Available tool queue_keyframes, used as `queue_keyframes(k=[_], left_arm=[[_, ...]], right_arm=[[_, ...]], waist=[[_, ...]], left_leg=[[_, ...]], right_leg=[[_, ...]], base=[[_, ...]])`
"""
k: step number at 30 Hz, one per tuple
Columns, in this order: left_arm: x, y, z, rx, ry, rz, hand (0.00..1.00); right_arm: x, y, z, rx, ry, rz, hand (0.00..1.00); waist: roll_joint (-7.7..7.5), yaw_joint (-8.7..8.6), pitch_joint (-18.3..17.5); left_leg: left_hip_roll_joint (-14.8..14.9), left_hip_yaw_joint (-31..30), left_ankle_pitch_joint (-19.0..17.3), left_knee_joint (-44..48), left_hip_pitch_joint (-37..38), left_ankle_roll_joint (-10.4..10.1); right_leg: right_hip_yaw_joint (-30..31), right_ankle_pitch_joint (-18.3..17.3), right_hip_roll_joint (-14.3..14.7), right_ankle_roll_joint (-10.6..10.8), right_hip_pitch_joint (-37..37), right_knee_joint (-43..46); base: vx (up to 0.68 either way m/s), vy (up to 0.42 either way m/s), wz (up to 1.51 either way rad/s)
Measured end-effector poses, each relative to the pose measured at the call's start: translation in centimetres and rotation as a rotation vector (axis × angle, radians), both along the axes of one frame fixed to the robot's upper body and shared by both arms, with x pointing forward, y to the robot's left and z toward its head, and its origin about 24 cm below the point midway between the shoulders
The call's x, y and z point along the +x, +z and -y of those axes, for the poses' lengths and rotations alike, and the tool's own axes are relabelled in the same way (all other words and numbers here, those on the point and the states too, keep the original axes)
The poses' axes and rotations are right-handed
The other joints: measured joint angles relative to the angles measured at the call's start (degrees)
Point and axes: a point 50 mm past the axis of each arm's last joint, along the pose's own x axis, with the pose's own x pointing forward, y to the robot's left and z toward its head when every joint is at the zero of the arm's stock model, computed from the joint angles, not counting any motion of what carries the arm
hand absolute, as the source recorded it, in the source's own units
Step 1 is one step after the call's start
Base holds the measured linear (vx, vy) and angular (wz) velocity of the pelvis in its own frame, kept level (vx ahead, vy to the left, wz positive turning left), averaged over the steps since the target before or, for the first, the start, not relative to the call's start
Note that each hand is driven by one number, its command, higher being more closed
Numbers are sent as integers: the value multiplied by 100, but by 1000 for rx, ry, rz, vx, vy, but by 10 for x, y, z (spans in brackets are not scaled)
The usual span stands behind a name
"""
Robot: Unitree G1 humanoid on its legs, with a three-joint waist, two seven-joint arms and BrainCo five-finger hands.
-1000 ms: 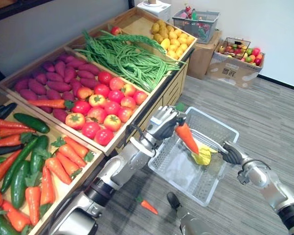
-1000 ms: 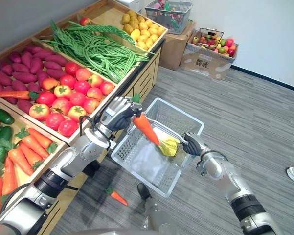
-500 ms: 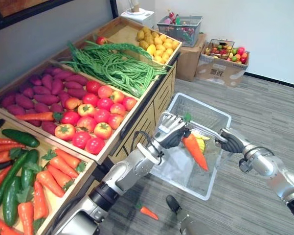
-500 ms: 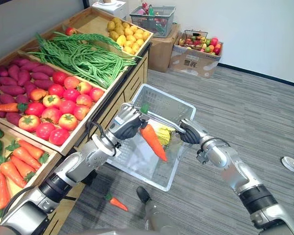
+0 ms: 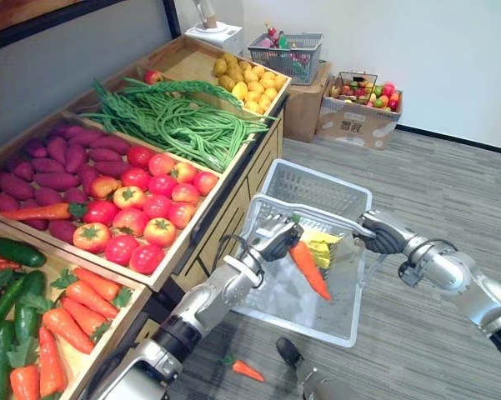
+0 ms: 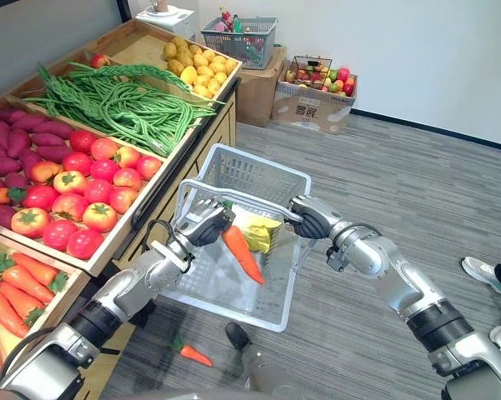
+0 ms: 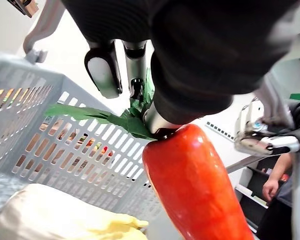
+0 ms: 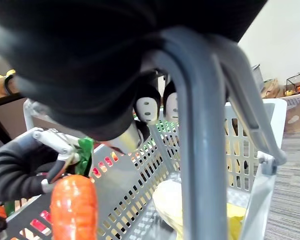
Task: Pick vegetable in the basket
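Firmly held the carrot (image 5: 308,268) by its green top in the curled left hand (image 5: 273,239), tip down over the inside of the basket (image 5: 321,185), near a yellow item (image 5: 321,247). Gripped the basket's handle (image 8: 204,150) with the closed right hand (image 5: 382,235). Needed, probably, to go lower and keep the basket level before letting go. Could not read the print on the cardboard box (image 5: 354,129).

Carrot (image 7: 194,185) tip cut off by the edge (left wrist view).

Likely mock grocery shop: wooden produce bins (image 5: 187,60), piled tomatoes (image 5: 150,204), green beans (image 5: 179,125), grey shopping basket (image 5: 317,179).
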Motion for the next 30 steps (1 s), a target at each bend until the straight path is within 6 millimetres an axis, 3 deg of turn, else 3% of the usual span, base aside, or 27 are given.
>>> queue_keyframes(k=[8,9,17,25,30], left_arm=[[9,-10,-12,4,87,-46,100],[9,-9,-13,5,92,-44,0],[12,-8,-13,22,107,-29,0],[12,-6,-11,21,98,-23,0],[11,0,5,26,25,1,0]], right_arm=[[-3,-1,-11,-25,68,-6,100],[-3,-1,-11,-25,70,-6,100],[-1,3,-13,-28,77,7,100],[-1,3,-12,-28,75,7,100],[2,-2,-5,-36,37,-14,100]], waist=[[-6,-28,-1],[-7,-18,0],[-8,-10,0],[-47,-3,21],[-46,-9,22]], left_leg=[[13,55,1,14,11,-2],[22,60,1,17,5,-2],[26,167,3,-24,59,-4],[-87,149,12,-97,77,-16],[-42,-18,16,-96,-17,-23]], right_leg=[[18,-48,25,-62,-17,-31],[5,-49,26,-63,-24,-51],[-16,103,75,-72,-50,-76],[-60,60,-62,-90,24,-171],[-216,101,-111,-43,15,-176]], base=[[45,1,-3],[46,-5,-2],[72,2,-6],[14,-1,0],[44,-6,13]])
